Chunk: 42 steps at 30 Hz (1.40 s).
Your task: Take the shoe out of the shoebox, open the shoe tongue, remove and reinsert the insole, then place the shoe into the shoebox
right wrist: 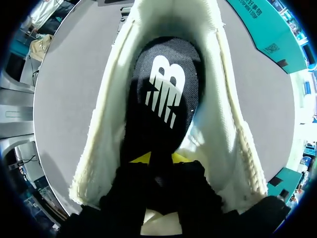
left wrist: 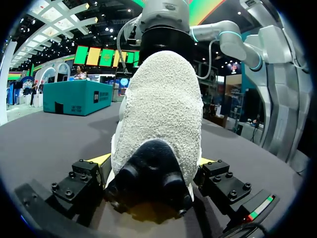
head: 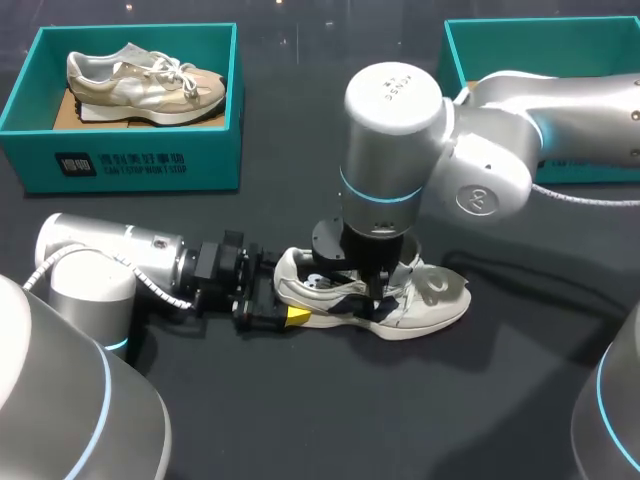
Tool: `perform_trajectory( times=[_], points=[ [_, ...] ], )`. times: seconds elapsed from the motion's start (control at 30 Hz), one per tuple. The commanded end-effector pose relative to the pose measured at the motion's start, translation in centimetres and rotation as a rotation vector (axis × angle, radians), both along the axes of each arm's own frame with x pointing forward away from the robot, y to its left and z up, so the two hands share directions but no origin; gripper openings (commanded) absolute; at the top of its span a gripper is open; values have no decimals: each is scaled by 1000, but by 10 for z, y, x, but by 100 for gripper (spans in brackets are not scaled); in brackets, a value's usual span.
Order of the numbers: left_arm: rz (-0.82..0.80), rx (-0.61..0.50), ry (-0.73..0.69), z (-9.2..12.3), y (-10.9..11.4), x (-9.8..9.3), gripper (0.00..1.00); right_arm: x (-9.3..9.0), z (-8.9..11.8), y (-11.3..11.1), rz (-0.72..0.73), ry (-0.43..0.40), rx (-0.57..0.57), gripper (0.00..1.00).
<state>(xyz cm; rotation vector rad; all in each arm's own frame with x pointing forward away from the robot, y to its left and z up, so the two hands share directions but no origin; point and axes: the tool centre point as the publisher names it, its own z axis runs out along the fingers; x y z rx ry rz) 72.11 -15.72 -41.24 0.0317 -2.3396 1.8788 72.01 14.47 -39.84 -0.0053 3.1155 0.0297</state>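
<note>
Head view, shoe: The white shoe [head: 425, 300] sits on its sole on the dark table [head: 300, 420]. It is out of the teal shoebox [head: 130, 165]. Another shoe [head: 140, 85] lies in that box.
Head view, arms: The left gripper [head: 286, 300] is at the back of the white shoe. The right gripper [head: 368, 288] points down into the shoe's opening.
Left wrist view, fingers: Both fingers press the back of the shoe from two sides, so it is held tight.
Right wrist view, fingers: The fingers are deep in the shoe and close together. They look to be pinching the black insole [right wrist: 166, 84].
Step now: I think this is the insole part. I cannot tell if it is going out or in.
How to do it well: The left gripper should stop the shoe from sliding. The right one should go slowly along the shoe with a firm pinch, so the insole does not fold or catch on the soft sides.
</note>
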Motion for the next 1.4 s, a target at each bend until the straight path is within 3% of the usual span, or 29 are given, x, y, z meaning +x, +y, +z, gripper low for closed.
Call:
perform_trajectory(
  times=[0.03, 0.37, 0.87, 1.4],
  points=[
    [4, 0, 1, -2, 0, 1, 0, -16, -5, 3, -3, -15, -9, 0],
    [4, 0, 1, -2, 0, 1, 0, -14, 3, -1, 33, -26, 81, 0],
    [4, 0, 1, -2, 0, 1, 0, -13, 49, -2, 221, -139, 260, 0],
    [4, 0, 1, -2, 0, 1, 0, 6, 60, -2, 444, -162, 450, 0]
  ],
)
